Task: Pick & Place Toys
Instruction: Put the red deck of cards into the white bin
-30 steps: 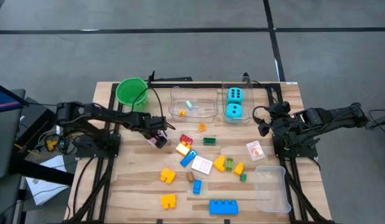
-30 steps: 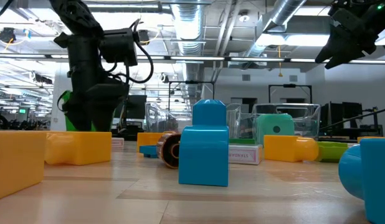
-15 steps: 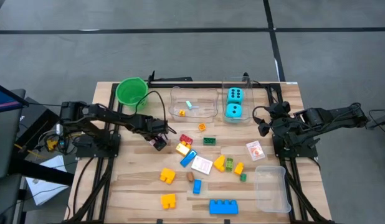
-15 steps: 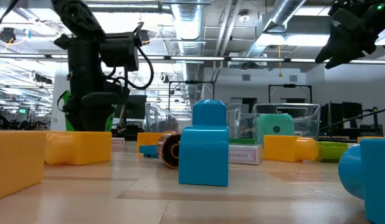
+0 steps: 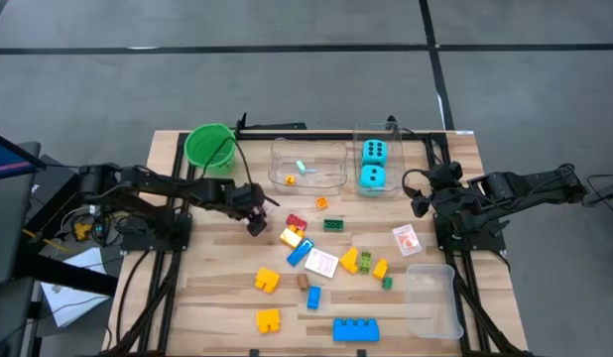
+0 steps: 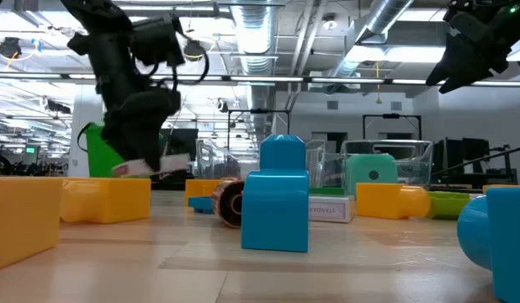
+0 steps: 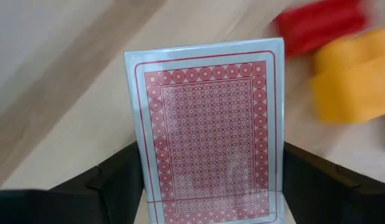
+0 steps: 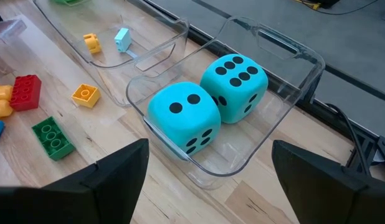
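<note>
My left gripper [image 5: 256, 224] is shut on a pack of playing cards with a red-patterned back [image 7: 211, 130], left of the red block [image 5: 297, 222] and yellow block [image 5: 291, 238]. In the low view the pack [image 6: 151, 165] shows edge-on below the tipped gripper. Loose blocks, yellow [image 5: 267, 281], blue [image 5: 356, 329] and green [image 5: 333, 223], lie flat on the wooden table with two more cards [image 5: 320, 263] [image 5: 407, 238]. Two cyan dice [image 8: 205, 106] sit in a clear tub [image 8: 286, 118]. My right gripper [image 5: 421, 203] is open and empty at the table's right. My left gripper pinches the card pack between its two fingers [image 7: 118, 180], one on each long edge [image 7: 144, 186], near one short end. The fingers lie across the pack, which reaches forward past them with its patterned back up. In the low view it hangs a little tilted, clear of the table.
A green bucket [image 5: 209, 146] stands at the far left. A clear tub [image 5: 308, 164] with small pieces sits beside the dice tub [image 5: 374, 164]. An empty clear tub [image 5: 433, 297] lies at the near right. The table's left part [image 5: 207, 288] also holds two yellow blocks.
My left gripper has risen a little and tipped, now shut on the card pack. The pack, mostly hidden behind a yellow block before in the low view, now shows below the gripper, tilted and clear of the table. My right arm has kept still.
</note>
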